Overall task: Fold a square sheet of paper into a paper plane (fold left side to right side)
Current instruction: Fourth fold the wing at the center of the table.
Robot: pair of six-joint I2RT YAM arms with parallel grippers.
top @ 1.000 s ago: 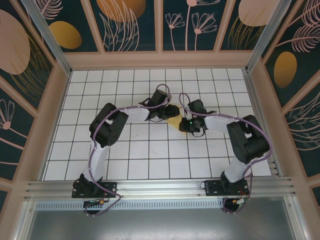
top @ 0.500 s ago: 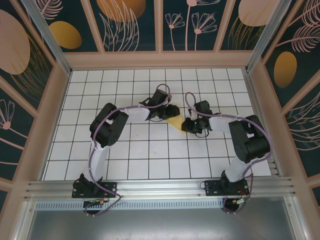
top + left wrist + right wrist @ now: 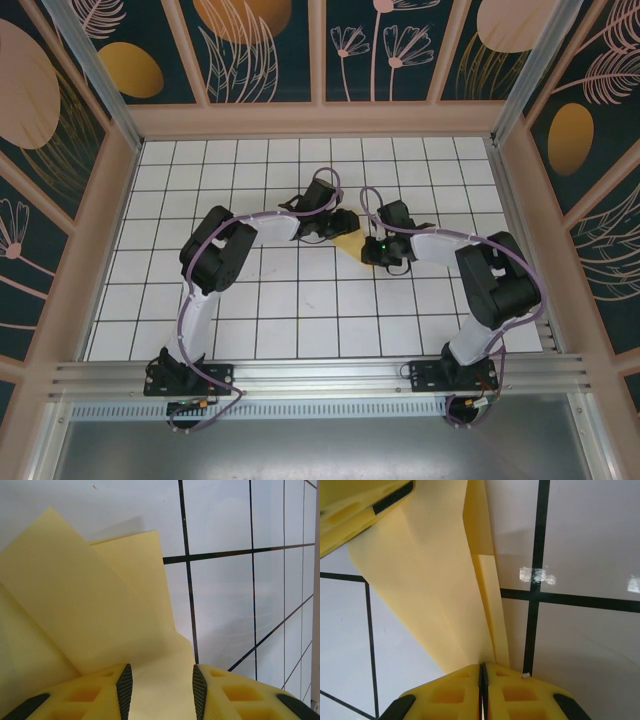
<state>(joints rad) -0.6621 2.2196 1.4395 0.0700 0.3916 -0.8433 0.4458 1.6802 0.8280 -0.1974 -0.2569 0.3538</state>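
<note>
Your right claw was pressed together on the square sheet of paper. It nipped a folded edge right at its tips, so the sheet rose away from it as a lifted, bowed flap over the bench. Seen from above, the sheet sat just to the left of the right claw. Your left claw stood across the sheet from the right claw, near enough that part of it showed in the top corner of the right wrist view. The left claw was spread part-way, its jaws apart with paper showing in the gap. It looked to be poised over the sheet rather than pinching it, though I could not tell whether it touched the paper.

You were probably handling something very light, thin and limp. It would likely sag wherever it was unsupported, skate on the glossy tiles at a nudge, and keep any stray crease you gave it. Pulling it between both claws could tear it. The safest hold was probably a shallow pinch near an edge or corner, best where layers were doubled, with the other claw pinning the flat part down.
</note>
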